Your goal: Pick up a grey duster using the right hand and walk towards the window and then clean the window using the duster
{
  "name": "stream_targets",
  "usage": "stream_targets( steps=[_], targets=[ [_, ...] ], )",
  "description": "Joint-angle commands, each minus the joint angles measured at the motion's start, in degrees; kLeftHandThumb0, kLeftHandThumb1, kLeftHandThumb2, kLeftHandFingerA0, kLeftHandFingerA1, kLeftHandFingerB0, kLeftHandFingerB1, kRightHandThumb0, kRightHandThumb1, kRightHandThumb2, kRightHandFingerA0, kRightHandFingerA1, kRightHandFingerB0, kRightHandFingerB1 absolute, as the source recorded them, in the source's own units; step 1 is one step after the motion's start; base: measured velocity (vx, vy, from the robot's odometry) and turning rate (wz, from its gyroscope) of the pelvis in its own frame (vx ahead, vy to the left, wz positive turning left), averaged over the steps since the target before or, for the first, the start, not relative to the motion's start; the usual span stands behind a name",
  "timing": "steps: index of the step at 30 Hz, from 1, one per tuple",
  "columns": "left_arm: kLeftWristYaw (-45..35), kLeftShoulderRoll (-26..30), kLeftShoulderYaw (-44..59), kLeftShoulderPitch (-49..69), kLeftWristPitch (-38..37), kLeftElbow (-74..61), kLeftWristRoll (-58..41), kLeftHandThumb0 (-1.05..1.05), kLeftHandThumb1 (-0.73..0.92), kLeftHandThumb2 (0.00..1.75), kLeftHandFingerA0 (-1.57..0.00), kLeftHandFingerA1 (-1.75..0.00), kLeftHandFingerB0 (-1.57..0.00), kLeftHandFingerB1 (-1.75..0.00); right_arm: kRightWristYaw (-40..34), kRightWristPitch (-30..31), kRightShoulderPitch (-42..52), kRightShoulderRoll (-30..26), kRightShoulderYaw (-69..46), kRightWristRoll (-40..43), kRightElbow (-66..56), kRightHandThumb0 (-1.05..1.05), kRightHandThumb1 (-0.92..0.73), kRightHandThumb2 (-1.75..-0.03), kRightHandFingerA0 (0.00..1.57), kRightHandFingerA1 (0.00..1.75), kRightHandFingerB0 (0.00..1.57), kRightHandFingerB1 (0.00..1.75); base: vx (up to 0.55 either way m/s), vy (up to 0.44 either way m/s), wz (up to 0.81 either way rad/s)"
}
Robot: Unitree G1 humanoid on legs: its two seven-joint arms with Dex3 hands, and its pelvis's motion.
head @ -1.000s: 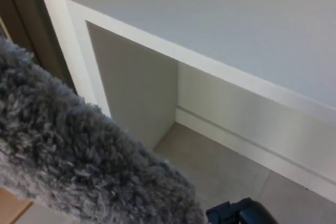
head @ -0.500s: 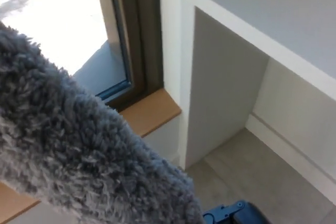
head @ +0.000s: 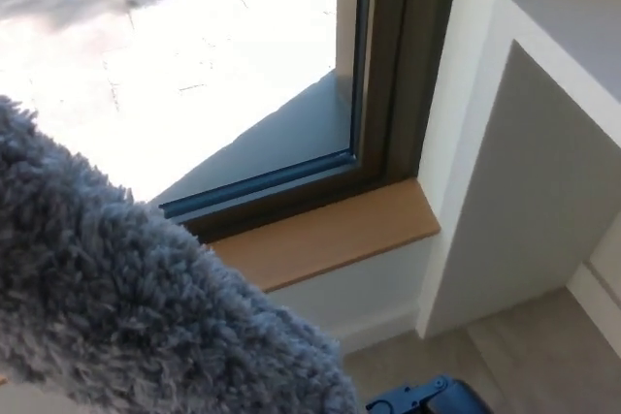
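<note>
The grey duster (head: 146, 307) fills the lower left, below the window (head: 194, 55) and in front of its wooden sill (head: 330, 235). The blue part at the bottom edge is one of your grippers, by the duster's lower end. Lift the head onto the glass.

The fluffy grey duster (head: 126, 317) fills the lower left of the view, lying in front of the wooden window sill (head: 330, 235) and overlapping its left part. The glass window (head: 194, 65) rises behind the sill, its dark frame (head: 398, 75) along its right edge. The white shelf unit (head: 524, 172) stands right of the frame, on the pale tiled floor (head: 485, 356).
</note>
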Motion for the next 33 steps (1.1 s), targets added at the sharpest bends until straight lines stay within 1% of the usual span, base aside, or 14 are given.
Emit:
stream_targets(
  steps=[1,2,3,4,5,6,8,14,15,18,24,30,32,33],
  targets=[
    [-0.1,0.8,0.0,0.3,-0.6,-0.1,0.0,0.01,0.68,0.88,-0.88,-1.14,-0.77,-0.88,0.7,0.3,0.2,0.3,0.3,1.9,0.6,0.38,0.08,-1.37,1.47,1.22,1.39,1.14,0.01,-0.063,0.24],
    [0.4,0.7,-0.2,0.4,-0.2,-0.3,0.4,0.01,0.68,0.88,-0.88,-1.14,-0.77,-0.88,0.7,0.3,0.2,0.3,0.3,2.1,0.6,0.38,0.08,-1.37,1.47,1.22,1.39,1.14,0.01,0.015,0.39],
    [0.1,0.7,0.0,0.3,-0.8,0.4,0.2,0.03,0.65,0.93,-0.90,-1.14,-0.78,-0.90,0.9,-0.1,0.2,0.3,0.4,2.4,0.9,0.20,-0.10,-1.04,1.45,1.31,1.43,1.28,0.02,0.001,0.41],
    [0.0,0.6,0.1,0.2,-1.1,0.7,0.1,0.03,0.65,0.93,-0.90,-1.14,-0.78,-0.90,1.0,-0.2,0.1,0.3,0.4,2.6,1.0,0.20,-0.10,-1.04,1.45,1.31,1.43,1.28,0.01,0.040,0.19],
    [-0.9,0.5,0.8,0.1,-1.6,1.7,-0.9,0.02,0.63,0.94,-0.94,-1.15,-0.80,-0.93,1.4,1.0,0.4,0.8,0.2,3.7,1.0,0.40,0.02,-1.34,1.46,1.24,1.37,1.14,0.02,0.064,0.11],
    [-1.0,0.5,0.7,0.4,-2.1,1.6,-0.7,-0.03,0.63,0.95,-0.95,-1.15,-0.81,-0.94,1.4,0.8,0.5,0.9,0.2,3.9,1.3,0.37,0.11,-1.42,1.46,1.23,1.38,1.12,0.01,0.100,0.33],
    [-0.7,0.6,0.3,0.8,-2.0,1.4,-0.1,-0.03,0.65,0.92,-0.92,-1.14,-0.78,-0.91,1.4,-0.1,0.5,0.7,0.3,3.9,1.8,0.42,0.05,-1.36,1.45,1.23,1.38,1.15,0.01,0.157,0.28],
    [-0.5,0.4,0.0,1.5,-1.2,0.4,0.0,-0.01,0.68,0.88,-0.89,-1.13,-0.77,-0.88,2.1,0.0,0.3,1.3,-0.5,5.5,2.9,0.45,0.05,-1.38,1.45,1.23,1.38,1.13,0.00,0.276,0.23],
    [-0.5,0.2,0.2,1.5,-1.0,0.4,-0.3,-0.03,0.68,0.84,-0.90,-1.11,-0.77,-0.90,1.9,-0.2,0.6,1.4,-0.7,5.5,3.0,0.22,-0.12,-1.06,1.46,1.33,1.44,1.29,0.01,0.136,0.15],
    [0.5,0.0,0.0,1.7,-0.6,0.0,0.1,-0.05,0.68,0.83,-0.90,-1.11,-0.76,-0.87,1.5,-0.6,1.2,2.2,-1.1,6.4,3.3,0.22,-0.12,-1.05,1.45,1.33,1.43,1.29,0.03,0.070,0.19],
    [1.2,-0.2,-0.5,2.1,-1.1,0.4,0.7,-0.07,0.70,0.81,-0.89,-1.11,-0.76,-0.84,2.2,-1.2,1.4,5.7,-3.4,10.7,5.3,0.24,-0.16,-1.11,1.51,1.39,1.49,1.35,0.05,-0.066,0.22],
    [1.3,-0.2,-0.6,1.8,-1.5,1.5,0.6,-0.07,0.70,0.81,-0.87,-1.11,-0.75,-0.84,2.6,-0.4,1.0,6.3,-3.7,11.4,5.4,0.25,-0.19,-1.13,1.50,1.39,1.49,1.35,-0.01,-0.212,0.16],
    [0.8,-0.7,0.3,2.0,-0.8,0.8,-0.8,-0.02,0.67,0.89,-0.91,-1.17,-0.78,-0.93,3.0,0.4,-0.1,6.6,-3.8,12.1,6.1,0.24,-0.24,-1.14,1.47,1.36,1.45,1.32,0.00,0.000,0.00],
    [0.5,-0.9,0.9,2.0,-0.5,0.6,-1.6,-0.03,0.67,0.89,-0.93,-1.17,-0.79,-0.94,3.1,1.0,-0.6,6.8,-3.8,12.4,6.3,0.53,-0.04,-1.45,1.49,1.37,1.34,1.23,0.00,0.000,0.00]
  ],
)
